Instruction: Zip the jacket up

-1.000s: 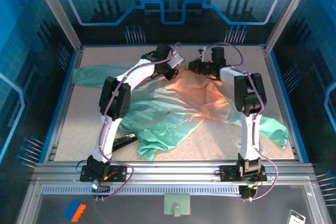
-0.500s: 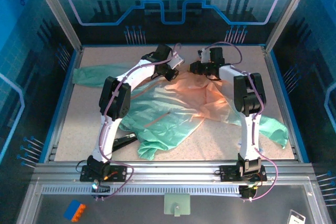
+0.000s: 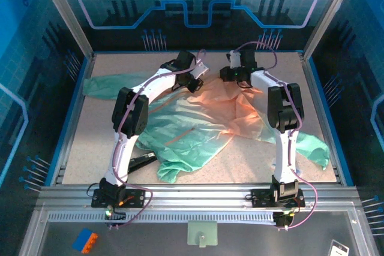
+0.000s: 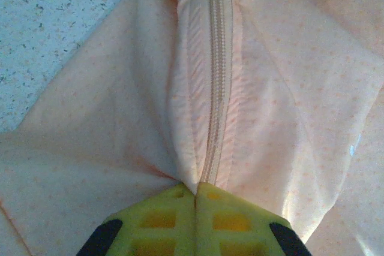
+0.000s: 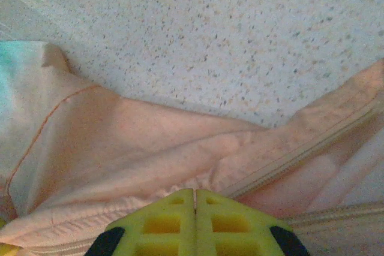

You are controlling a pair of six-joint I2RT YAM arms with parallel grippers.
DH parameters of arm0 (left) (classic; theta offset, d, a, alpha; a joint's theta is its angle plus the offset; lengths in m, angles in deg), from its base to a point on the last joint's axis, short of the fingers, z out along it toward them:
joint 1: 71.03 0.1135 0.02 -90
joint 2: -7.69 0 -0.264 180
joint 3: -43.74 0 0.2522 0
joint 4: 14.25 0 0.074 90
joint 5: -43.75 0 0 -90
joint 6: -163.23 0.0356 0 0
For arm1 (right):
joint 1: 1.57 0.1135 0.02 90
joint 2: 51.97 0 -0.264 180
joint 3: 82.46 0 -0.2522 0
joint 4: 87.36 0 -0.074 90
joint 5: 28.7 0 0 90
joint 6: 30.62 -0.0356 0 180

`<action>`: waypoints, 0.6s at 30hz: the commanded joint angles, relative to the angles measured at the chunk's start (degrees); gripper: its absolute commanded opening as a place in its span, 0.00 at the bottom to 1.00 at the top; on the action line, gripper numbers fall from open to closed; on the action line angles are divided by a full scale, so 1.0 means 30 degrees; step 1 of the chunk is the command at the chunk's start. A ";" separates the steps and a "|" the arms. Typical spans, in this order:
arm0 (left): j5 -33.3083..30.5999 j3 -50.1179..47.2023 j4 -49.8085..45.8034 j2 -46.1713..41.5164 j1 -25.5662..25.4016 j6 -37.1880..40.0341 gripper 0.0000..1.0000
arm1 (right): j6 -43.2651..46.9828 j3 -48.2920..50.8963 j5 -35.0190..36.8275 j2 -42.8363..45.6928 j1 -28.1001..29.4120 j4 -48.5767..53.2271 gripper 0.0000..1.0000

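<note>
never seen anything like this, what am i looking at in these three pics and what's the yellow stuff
Two robot arms are bolted at the near edge of a table. The wide picture comes from a fixed camera above and behind them; each close-up comes from a camera on one wrist, and the yellow blocks are that arm's own fingers. On the table lies a thin jacket, peach fading to mint green, plus a small black tool beside the left arm. The left gripper is shut, pinching fabric at the zipper. The right gripper is shut too, apparently pinching the zipper's pull tab.
</note>
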 commanded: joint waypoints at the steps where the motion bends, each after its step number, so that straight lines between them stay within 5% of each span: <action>1: 0.0315 -0.0450 -0.0510 -0.1235 0.0322 0.0070 0.00 | 0.0678 -0.1183 0.1735 -0.0420 -0.0051 0.0885 0.00; 18: 0.0547 -0.1000 0.0039 -0.1367 0.0511 -0.0310 0.00 | 0.2337 -0.6253 0.4288 -0.1804 -0.0865 0.5974 0.00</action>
